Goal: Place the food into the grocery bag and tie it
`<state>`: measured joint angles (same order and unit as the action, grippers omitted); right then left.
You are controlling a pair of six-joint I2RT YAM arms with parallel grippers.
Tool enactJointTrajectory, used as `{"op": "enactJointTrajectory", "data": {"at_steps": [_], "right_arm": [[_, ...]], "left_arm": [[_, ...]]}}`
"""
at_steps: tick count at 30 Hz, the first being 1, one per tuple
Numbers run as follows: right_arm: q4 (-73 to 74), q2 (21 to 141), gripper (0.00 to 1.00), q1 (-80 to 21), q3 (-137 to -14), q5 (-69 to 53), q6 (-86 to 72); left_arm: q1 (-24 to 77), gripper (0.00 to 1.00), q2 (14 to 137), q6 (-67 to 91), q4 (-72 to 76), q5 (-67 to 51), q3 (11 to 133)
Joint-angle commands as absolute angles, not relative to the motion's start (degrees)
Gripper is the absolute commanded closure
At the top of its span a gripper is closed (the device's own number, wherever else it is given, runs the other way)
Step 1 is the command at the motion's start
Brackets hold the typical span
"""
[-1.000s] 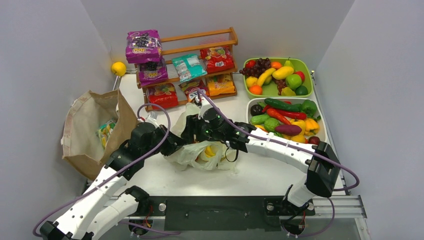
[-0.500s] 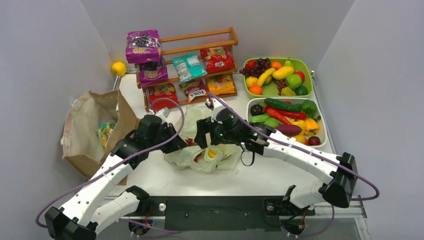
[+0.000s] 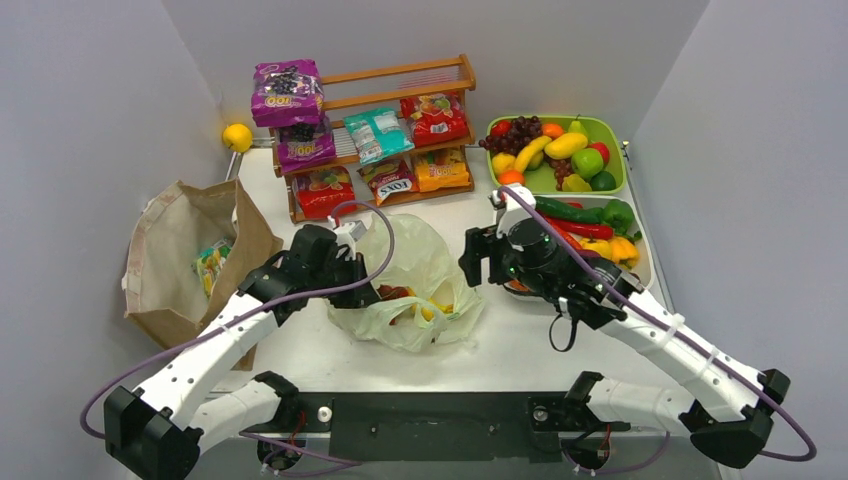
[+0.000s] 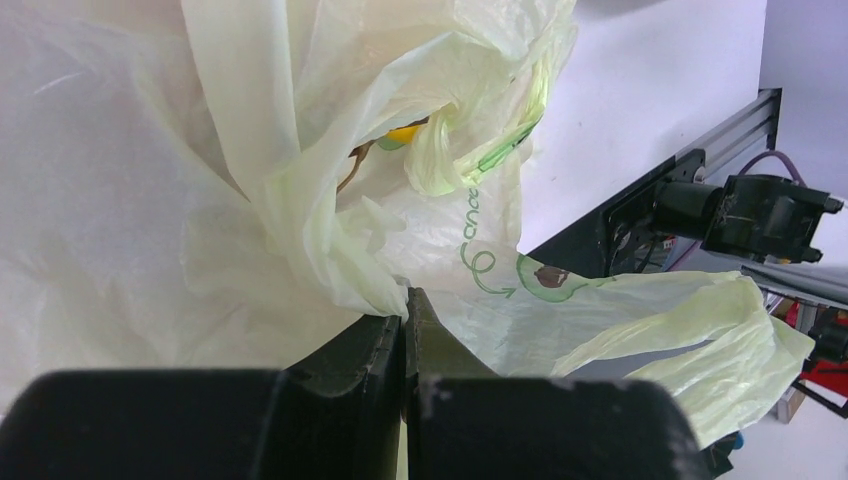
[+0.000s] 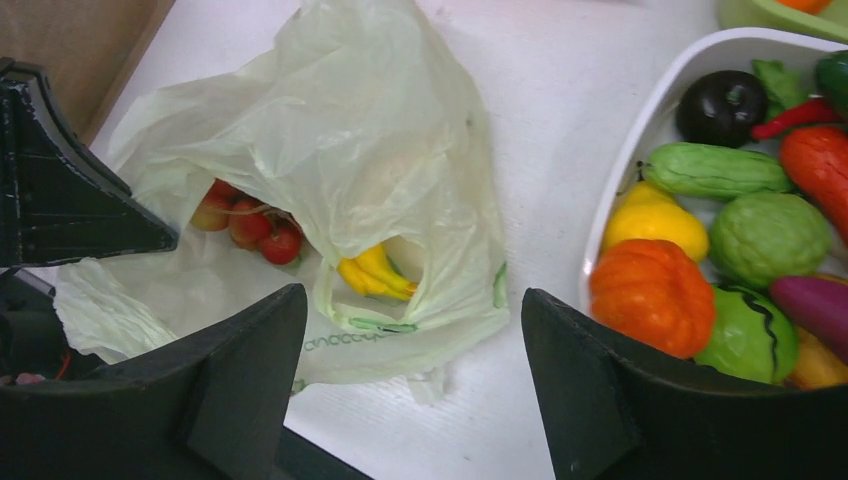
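We find banana [image 5: 375, 272] and red fruit [image 5: 262, 236] inside the bag [image 3: 422, 250], untied; left jaws pinch it, right jaws spread

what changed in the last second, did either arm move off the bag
The right gripper opened and pulled back to the right, off the grocery bag, which now lies spread wider. The left gripper stayed shut on the bag's edge; the shelf and paper bag did not move.

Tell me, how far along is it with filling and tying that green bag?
Done: a banana bunch and red pieces lie inside the grocery bag. In hand: the left jaws are shut on the bag's plastic; the right jaws hang open beside it. Left: the handles lie loose, untied.
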<state>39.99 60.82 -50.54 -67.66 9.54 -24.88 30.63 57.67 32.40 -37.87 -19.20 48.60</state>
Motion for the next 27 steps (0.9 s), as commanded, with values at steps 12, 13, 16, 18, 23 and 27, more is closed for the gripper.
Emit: {"op": "enactJointTrajectory", "data": {"at_steps": [12, 13, 16, 18, 23, 27], "right_arm": [[46.0, 53.94, 0.27, -43.06, -57.74, 13.02, -25.75], [46.12, 53.82, 0.27, -42.05, -56.86, 12.97, -25.93], [46.63, 53.8, 0.26, -36.41, -55.56, 12.81, -26.42], [46.87, 54.04, 0.25, -33.68, -54.93, 13.11, -26.22], [47.26, 55.92, 0.18, -30.89, -54.8, 14.81, -25.98], [47.17, 58.47, 0.13, -29.58, -54.59, 15.33, -26.48]], "left_arm": [[32.85, 1.0, 59.24, 26.31, -38.28, -20.33, 52.54], [33.33, 1.0, 59.24, 26.13, -38.11, -20.45, 52.69], [34.95, 1.0, 59.64, 25.75, -38.29, -20.25, 53.24], [36.1, 1.0, 60.08, 25.24, -39.16, -19.25, 53.65], [37.88, 1.0, 61.11, 24.63, -39.95, -17.83, 53.48], [38.81, 1.0, 61.11, 24.63, -39.51, -17.9, 53.15]]}}
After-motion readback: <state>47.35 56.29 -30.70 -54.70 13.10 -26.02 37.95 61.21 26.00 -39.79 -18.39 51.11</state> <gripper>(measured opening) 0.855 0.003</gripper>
